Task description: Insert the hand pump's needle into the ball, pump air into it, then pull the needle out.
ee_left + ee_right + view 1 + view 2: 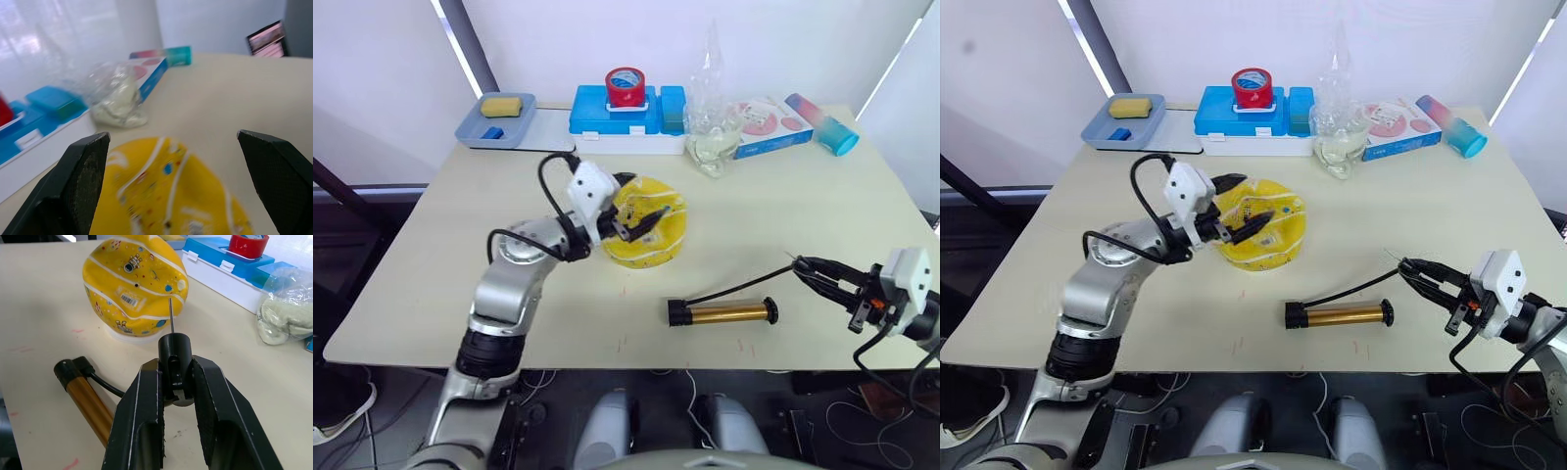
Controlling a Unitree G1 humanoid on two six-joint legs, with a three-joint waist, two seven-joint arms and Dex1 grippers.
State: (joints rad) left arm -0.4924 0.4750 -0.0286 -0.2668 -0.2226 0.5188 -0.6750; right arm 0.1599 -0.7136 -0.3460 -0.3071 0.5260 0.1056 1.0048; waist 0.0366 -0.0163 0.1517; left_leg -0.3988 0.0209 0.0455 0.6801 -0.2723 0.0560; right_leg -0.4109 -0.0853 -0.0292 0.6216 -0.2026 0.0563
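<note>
Nearest us, the hand pump [722, 313] lies flat on the table [431, 294] at six o'clock. At four o'clock our right gripper [177, 382] is clenched on the needle [170, 316], its pin aimed at the ball [648, 233] but well apart from it. Beyond, at eleven o'clock, our left gripper [628, 223] hangs spread wide over the dented ball, grasping nothing. We judge insertion, pumping and withdrawal all remain.

In the left wrist view, the ball [166, 196] is blurred and cut off by the lower edge, so its printed marks cannot be read. In the right wrist view, the hand pump [85, 404] is partly hidden behind the right gripper [175, 382].
</note>
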